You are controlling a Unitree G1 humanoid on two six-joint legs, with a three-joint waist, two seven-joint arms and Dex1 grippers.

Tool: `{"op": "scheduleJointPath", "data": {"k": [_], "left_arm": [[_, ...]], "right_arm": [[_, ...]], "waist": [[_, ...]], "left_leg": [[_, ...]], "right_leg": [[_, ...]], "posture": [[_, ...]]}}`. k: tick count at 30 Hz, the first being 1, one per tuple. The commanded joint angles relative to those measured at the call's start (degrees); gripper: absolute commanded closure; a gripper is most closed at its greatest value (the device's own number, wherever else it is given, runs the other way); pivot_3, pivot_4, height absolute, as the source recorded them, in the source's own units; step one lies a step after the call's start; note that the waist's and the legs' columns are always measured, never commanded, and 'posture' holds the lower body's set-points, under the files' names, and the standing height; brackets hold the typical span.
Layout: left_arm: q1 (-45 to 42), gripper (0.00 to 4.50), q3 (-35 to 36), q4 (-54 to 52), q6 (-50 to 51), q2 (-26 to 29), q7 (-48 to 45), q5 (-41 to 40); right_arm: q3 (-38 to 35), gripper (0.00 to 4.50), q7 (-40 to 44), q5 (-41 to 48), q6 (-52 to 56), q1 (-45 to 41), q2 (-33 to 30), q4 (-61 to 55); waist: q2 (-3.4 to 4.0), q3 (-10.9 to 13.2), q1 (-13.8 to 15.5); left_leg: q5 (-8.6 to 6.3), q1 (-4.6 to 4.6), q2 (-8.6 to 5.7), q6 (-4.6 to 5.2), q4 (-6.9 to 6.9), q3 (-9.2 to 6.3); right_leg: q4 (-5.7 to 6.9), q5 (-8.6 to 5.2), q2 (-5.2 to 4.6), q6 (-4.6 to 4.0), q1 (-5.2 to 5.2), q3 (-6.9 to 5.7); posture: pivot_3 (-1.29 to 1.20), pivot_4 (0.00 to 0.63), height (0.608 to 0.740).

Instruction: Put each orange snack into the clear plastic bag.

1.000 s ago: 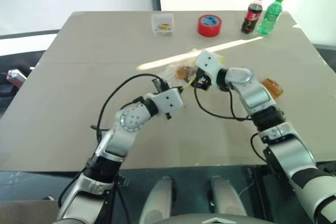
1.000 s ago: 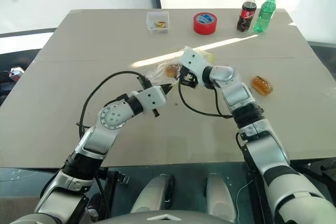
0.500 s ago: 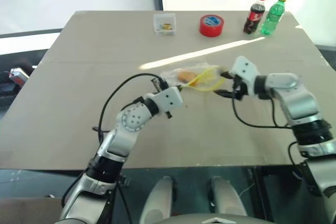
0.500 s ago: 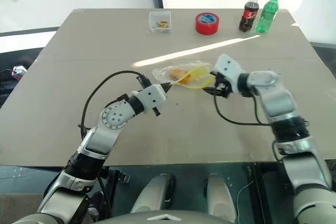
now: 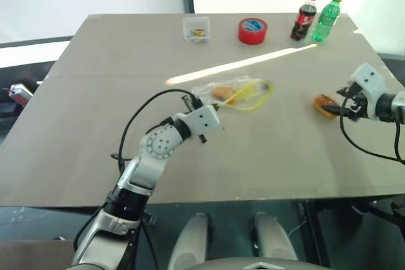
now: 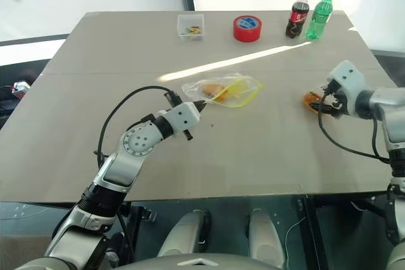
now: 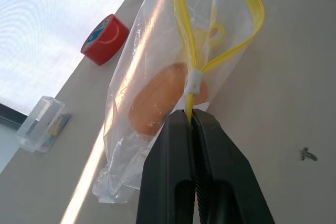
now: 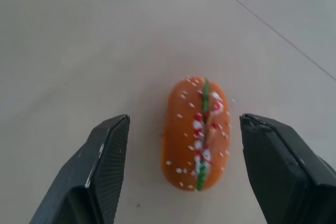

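Left wrist view, left fingers (image 7: 191, 121) pinching clear plastic bag (image 7: 157, 72) holding one orange snack (image 7: 157, 100), right fingers (image 8: 178, 156) open.

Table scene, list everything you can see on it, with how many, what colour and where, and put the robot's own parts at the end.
Table: one, beige.
Clear plastic bag: one, transparent with a yellow strip, mid-table, mouth open, pinched at the strip.
Orange snack in bag: one, orange-brown, inside the bag.
Orange snack on table: one, orange with a green stripe and white specks, right side, lying between open fingers.
Red tape roll: one, far edge.
Small clear box: one, far edge, left of the tape.
Bottles: one dark with red cap, one green with yellow cap, far right.
Left gripper: black, shut on the bag.
Right gripper: black, open around the snack.
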Motion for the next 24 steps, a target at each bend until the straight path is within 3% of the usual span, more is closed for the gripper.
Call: {"op": "scheduleJointPath", "data": {"k": [1, 16, 19, 24], "left_arm": [[-0.48, 4.5, 0.18, -1.03, -1.01, -0.04, 0.09, -0.17], [-0.71, 4.5, 0.17, -0.75, -1.26, 0.17, 0.1, 0.29], [-0.6, 4.5, 0.23, -0.87, -1.28, 0.27, 0.11, 0.35], [-0.32, 4.5, 0.34, -1.1, -1.24, 0.39, 0.1, 0.33]], "right_arm": [[-1.02, 1.08, -2.87, -0.33, 1.58, -3.37, 1.01, 2.95], [1.19, 1.08, -0.75, -0.86, 2.54, -9.57, 4.8, 19.27], [1.5, 1.83, -0.4, -1.16, 0.67, -9.96, 4.96, 20.68], [1.82, 4.12, 0.63, -0.88, -0.19, -9.99, 5.11, 17.85]], "waist": [[0.0, 0.0, -0.07], [0.0, 0.0, 0.01], [0.0, 0.0, 0.0], [0.0, 0.0, -0.08]], "left_leg": [[0.0, 0.0, 0.0, 0.0, 0.0, 0.0], [0.0, -0.02, -0.01, 0.0, 0.0, -0.02], [0.0, -0.01, -0.02, 0.0, 0.0, -0.03], [0.0, -0.01, -0.02, 0.0, 0.0, -0.02]], "right_leg": [[0.0, 0.0, 0.0, 0.0, 0.0, 0.0], [-0.02, 0.0, 0.0, 0.0, 0.02, -0.02], [-0.01, 0.0, 0.0, 0.0, 0.02, -0.02], [-0.01, 0.0, 0.01, 0.0, 0.02, -0.02]], "posture": [[0.0, 0.15, 0.74], [0.0, 0.15, 0.74], [0.0, 0.15, 0.74], [0.0, 0.15, 0.74]]}}
